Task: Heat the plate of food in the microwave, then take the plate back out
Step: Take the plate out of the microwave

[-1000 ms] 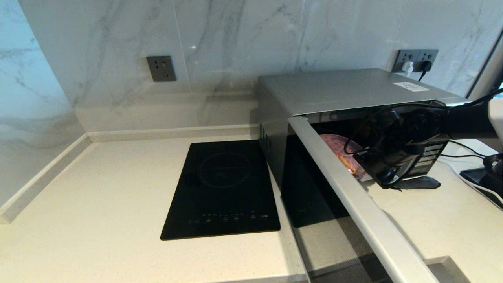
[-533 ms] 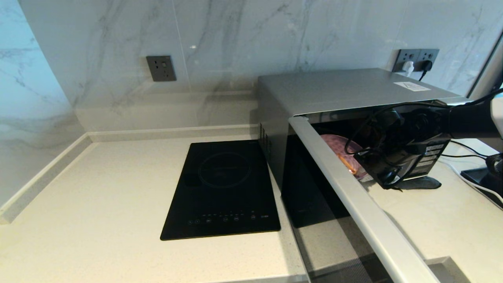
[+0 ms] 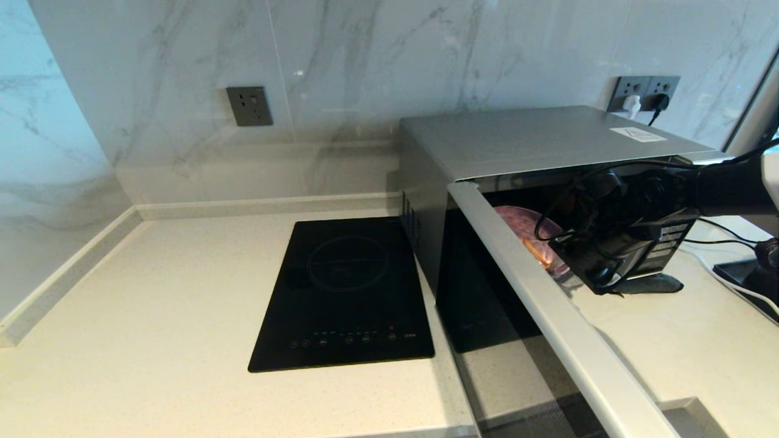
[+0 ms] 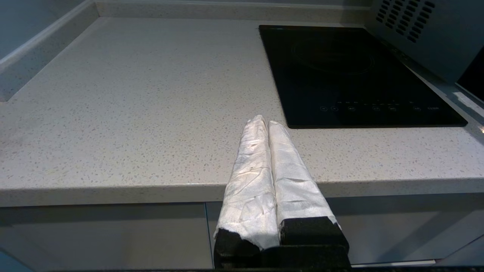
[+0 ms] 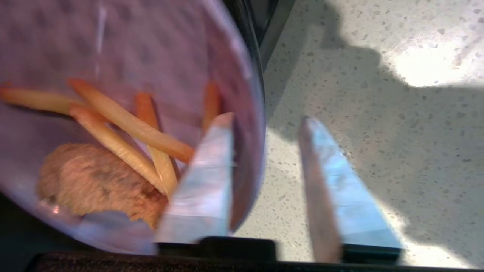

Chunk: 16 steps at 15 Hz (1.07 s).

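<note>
The silver-grey microwave [image 3: 535,137] stands at the back right with its door [image 3: 548,304] swung wide open toward me. The lilac plate of food [image 3: 517,220] sits at the mouth of the cavity, partly hidden by the door's edge. In the right wrist view, orange-yellow sticks and a crumbly lump lie on the plate [image 5: 113,45]. My right gripper [image 5: 266,119] is open and straddles the plate's rim, one finger over the food, the other outside with a gap. In the head view the right gripper [image 3: 569,252] reaches into the opening. My left gripper [image 4: 266,121] is shut and empty at the counter's front edge.
A flat black induction hob [image 3: 347,292] lies in the counter left of the microwave. The open door juts over the counter's front edge. Cables and a black device [image 3: 745,274] sit at the far right. A marble wall with sockets [image 3: 249,105] closes the back.
My right gripper's jaws have parted from the plate's rim and the wrist has hardly moved. The plate and the door have not moved.
</note>
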{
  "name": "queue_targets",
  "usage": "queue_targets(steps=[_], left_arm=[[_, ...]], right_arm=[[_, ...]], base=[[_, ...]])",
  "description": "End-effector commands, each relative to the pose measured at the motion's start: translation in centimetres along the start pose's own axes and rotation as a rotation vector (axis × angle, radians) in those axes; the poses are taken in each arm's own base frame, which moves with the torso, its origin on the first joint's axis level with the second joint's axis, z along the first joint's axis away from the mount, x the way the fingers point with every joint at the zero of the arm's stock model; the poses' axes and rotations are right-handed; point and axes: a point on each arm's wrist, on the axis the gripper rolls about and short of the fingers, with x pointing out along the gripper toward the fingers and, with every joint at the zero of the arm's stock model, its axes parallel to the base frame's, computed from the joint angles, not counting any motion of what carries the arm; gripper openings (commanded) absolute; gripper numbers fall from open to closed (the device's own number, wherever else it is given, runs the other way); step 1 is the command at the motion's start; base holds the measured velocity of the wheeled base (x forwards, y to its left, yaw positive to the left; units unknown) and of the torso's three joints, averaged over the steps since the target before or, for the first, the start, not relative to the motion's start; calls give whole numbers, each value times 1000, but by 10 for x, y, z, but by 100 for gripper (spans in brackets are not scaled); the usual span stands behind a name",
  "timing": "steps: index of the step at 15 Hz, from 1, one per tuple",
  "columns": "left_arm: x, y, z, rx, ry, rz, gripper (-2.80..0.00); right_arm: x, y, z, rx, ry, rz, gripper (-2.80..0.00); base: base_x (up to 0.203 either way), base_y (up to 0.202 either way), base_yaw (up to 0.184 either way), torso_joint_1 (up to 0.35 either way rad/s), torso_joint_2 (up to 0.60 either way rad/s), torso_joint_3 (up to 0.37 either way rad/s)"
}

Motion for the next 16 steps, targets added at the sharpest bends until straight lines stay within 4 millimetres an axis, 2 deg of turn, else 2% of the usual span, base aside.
queue_targets(steps=[1,9,13,16], left_arm=[[0,0,0,-1,1,1,-280],[0,0,0,-1,1,1,-280],[0,0,0,-1,1,1,-280],[0,0,0,-1,1,1,-280]], right_arm=[[-8,1,1,7,-4,15,0],[-16,1,1,11,-3,29,0],[-29,-5,0,11,-5,30,0],[-29,-10,-2,8,-2,13,0]], base=[[0,0,0,0,0,0],[0,0,0,0,0,0],[0,0,0,-1,-9,9],[0,0,0,-9,-10,4]])
